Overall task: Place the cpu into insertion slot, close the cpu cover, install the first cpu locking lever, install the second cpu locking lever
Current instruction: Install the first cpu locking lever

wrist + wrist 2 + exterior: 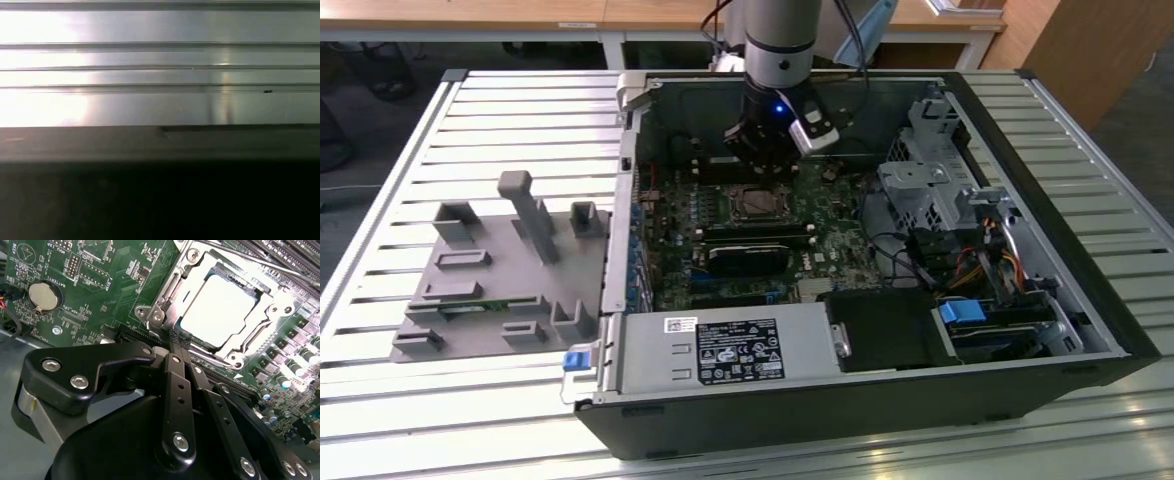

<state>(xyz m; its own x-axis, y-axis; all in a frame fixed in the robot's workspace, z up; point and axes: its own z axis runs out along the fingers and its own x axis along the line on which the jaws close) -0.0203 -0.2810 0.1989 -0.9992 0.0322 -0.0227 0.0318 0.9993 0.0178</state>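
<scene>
Arm is lowered into the open computer case, with the gripper hanging just above the far edge of the insertion slot on the green motherboard. In the second wrist view the two black fingers lie pressed side by side, closed together with nothing between them, their tips at the near edge of the socket. The cpu sits flat inside the insertion slot, its pale metal top glaring under the light. The cpu cover lies down over it, the chip's top visible through the square window. A thin metal locking lever runs along the far side of the socket; whether it is latched cannot be told. A round coin battery sits on the board well apart from the socket. In the exterior view the grey parts fixture rests on the slatted table at the exterior view's left of the case, and the power supply box occupies the near corner.
</scene>
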